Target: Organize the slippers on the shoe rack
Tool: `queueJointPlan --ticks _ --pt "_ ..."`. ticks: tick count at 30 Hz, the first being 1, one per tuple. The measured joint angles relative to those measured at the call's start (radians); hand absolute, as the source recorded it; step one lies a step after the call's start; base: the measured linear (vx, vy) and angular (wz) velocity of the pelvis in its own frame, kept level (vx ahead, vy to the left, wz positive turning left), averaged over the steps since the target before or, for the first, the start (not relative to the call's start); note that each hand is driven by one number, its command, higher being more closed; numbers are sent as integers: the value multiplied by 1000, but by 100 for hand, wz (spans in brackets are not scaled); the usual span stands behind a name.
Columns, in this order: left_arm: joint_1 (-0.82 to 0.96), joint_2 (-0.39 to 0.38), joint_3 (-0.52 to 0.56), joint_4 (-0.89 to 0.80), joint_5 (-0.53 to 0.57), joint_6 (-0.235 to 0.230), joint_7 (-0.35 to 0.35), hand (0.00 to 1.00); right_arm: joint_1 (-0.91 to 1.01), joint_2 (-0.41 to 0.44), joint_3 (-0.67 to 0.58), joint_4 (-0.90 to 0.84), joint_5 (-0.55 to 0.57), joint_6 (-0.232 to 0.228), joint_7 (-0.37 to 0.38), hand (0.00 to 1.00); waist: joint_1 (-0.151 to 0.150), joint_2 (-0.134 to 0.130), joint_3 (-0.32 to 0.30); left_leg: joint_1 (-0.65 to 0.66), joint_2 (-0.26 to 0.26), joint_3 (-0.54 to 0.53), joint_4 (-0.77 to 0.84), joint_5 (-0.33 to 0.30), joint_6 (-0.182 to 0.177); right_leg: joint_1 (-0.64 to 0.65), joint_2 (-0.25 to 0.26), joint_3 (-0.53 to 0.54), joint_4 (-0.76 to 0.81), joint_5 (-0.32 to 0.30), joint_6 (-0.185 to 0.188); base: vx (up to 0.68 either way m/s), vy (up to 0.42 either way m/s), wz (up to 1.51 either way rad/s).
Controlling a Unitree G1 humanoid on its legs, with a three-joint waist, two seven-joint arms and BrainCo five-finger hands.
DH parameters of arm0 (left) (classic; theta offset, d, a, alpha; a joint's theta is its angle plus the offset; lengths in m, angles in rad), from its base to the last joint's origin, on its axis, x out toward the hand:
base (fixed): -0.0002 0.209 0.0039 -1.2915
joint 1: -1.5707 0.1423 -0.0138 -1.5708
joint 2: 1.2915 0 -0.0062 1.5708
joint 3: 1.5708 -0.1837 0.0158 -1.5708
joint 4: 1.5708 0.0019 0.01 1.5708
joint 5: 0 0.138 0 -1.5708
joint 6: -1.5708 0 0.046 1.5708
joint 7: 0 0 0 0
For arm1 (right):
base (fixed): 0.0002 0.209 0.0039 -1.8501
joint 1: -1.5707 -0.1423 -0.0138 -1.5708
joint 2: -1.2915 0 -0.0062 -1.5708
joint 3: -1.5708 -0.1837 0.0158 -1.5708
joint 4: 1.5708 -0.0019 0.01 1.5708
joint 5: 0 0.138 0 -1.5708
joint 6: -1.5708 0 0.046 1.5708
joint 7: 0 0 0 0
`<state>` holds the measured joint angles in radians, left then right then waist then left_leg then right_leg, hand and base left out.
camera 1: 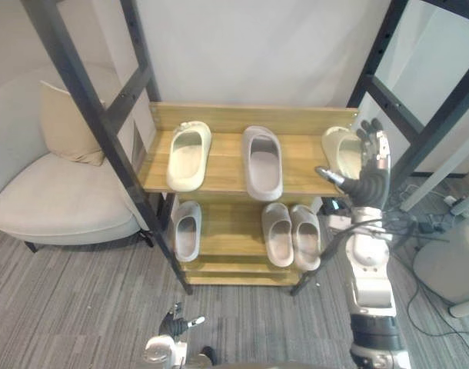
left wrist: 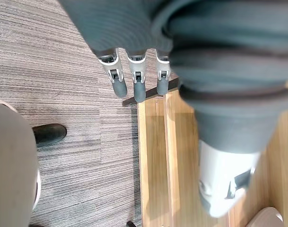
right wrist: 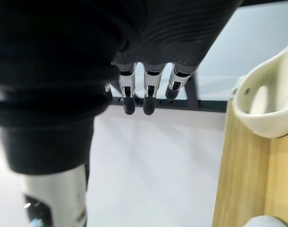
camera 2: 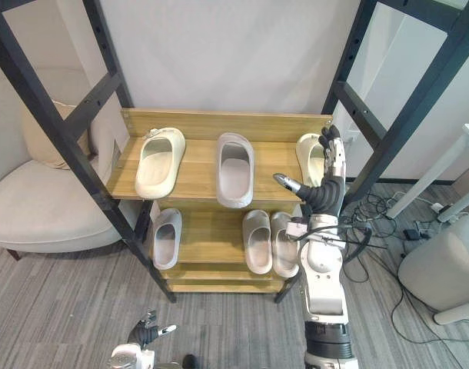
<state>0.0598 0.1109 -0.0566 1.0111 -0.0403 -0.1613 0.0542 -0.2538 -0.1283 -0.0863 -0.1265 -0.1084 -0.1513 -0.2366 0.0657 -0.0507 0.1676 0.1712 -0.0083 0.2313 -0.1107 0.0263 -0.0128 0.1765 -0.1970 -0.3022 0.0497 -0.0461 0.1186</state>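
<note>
A wooden shoe rack [camera 1: 219, 171] holds slippers on two shelves. On the top shelf lie a cream slipper [camera 1: 188, 155] at the left, a grey slipper [camera 1: 263, 161] in the middle and a second cream slipper [camera 1: 338, 147] at the right end. Below sit one grey slipper [camera 1: 186, 229] at the left and a grey pair [camera 1: 291, 234] side by side. My right hand [camera 1: 370, 165] is raised in front of the right cream slipper [right wrist: 262, 99], fingers [right wrist: 144, 97] straight and apart from it, holding nothing. My left hand [camera 1: 173, 323] hangs low by the floor, its fingers [left wrist: 137, 85] straight and empty.
A beige armchair [camera 1: 58, 196] with a cushion stands left of the rack. Black metal frame posts [camera 1: 81, 100] cross in front of the rack on both sides. A pale rounded seat [camera 1: 450, 269] and a white table leg stand at the right on grey carpet.
</note>
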Motion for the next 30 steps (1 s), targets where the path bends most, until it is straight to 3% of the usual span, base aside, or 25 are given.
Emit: queueJointPlan --ticks 5,13,18,30 --pt "0 3 -1 -6 -2 -2 -1 0 -110 -37 23 104 1 9 -1 0 6 -4 0 -32 0 -21 0 9 -3 -20 0 -20 -1 0 0 -25 -44 13" --pt "-12 12 -10 -22 -4 -2 -2 0 -301 -79 32 318 32 51 -4 0 45 -12 3 -66 -2 -38 0 17 3 -32 6 -43 -23 2 -1 21 -39 7" --pt "-13 14 -10 -30 -6 -2 -4 0 -378 -77 33 417 32 70 -1 0 47 -22 12 -69 -4 -35 1 16 0 -22 8 -48 -37 4 -3 23 -12 1" --pt "-15 14 -21 -29 -42 -1 -3 0 -445 -68 58 515 29 97 19 0 48 -13 23 -66 0 -32 0 7 -10 -21 14 -46 -42 5 -6 -31 -13 -2"
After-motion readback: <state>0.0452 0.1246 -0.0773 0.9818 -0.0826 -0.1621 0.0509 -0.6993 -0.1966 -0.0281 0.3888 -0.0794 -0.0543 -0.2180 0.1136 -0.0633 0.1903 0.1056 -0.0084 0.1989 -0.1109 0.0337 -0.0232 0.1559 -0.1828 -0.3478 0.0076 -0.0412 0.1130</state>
